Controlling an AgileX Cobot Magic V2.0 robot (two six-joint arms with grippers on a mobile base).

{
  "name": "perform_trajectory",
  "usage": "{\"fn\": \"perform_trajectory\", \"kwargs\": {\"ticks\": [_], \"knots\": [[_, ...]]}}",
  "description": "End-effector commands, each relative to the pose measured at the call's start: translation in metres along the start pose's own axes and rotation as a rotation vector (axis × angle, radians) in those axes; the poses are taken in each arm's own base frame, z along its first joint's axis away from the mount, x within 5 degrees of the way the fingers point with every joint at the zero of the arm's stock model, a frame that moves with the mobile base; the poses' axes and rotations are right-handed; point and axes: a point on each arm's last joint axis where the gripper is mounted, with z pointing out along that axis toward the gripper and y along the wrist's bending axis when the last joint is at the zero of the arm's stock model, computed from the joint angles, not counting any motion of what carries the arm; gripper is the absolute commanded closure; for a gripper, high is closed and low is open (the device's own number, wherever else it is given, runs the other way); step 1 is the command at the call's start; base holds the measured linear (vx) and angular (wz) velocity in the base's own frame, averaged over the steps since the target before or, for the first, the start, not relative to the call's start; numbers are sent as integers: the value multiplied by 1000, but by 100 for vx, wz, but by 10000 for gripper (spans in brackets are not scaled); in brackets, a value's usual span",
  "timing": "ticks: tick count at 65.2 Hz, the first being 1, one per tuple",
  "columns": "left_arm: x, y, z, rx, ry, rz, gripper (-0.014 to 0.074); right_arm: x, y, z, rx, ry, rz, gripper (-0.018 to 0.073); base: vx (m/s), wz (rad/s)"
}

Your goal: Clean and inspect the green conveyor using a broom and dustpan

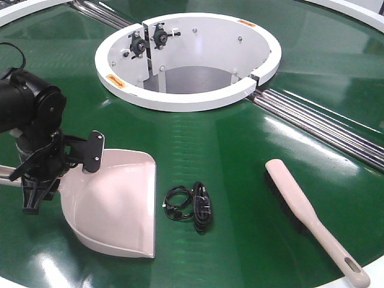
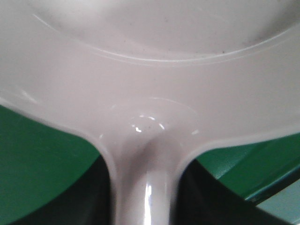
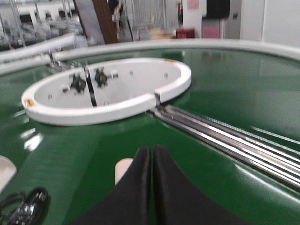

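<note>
The green conveyor [image 1: 240, 138] fills the view, with its white ring rim [image 1: 186, 99] at centre and steel rods [image 1: 324, 123] running right. The dustpan [image 1: 117, 204] lies flat at the left, lip facing right. My left gripper [image 1: 54, 174] is at its neck. In the left wrist view the fingers [image 2: 70, 197] press both sides of the dustpan handle [image 2: 145, 197]. The broom [image 1: 306, 213] lies at the right, handle toward the near edge. My right gripper [image 3: 151, 149] is shut and empty, raised on the near side of the pale broom end [image 3: 123, 169], pointing nearly level. It is out of the front view.
A black coiled cable [image 1: 192, 204] lies on the belt between dustpan and broom and also shows in the right wrist view [image 3: 23, 206]. The ring encloses an open well with black knobs [image 1: 147, 41]. The outer white rim [image 3: 187, 44] curves behind.
</note>
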Motion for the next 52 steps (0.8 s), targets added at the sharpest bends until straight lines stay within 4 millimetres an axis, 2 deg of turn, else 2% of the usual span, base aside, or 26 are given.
{"fn": "perform_trajectory", "kwargs": {"ticks": [1,11,15,24,34,42,52], "knots": [[5,0,-22,-77,-27,-30,604,-30,2,10,1,45,-42,568,0,0],[5,0,-22,-77,-27,-30,604,-33,3,33,-25,362,-165,568,0,0],[5,0,-22,-77,-27,-30,604,-30,3,42,-40,419,-205,568,0,0],[5,0,-22,-77,-27,-30,604,-23,7,58,-65,483,-70,567,0,0],[5,0,-22,-77,-27,-30,603,-19,7,71,-72,580,-65,557,0,0],[5,0,-22,-77,-27,-30,602,-27,7,80,-84,697,-109,500,0,0],[5,0,-22,-77,-27,-30,602,-38,7,91,-90,799,-126,358,0,0]]}}
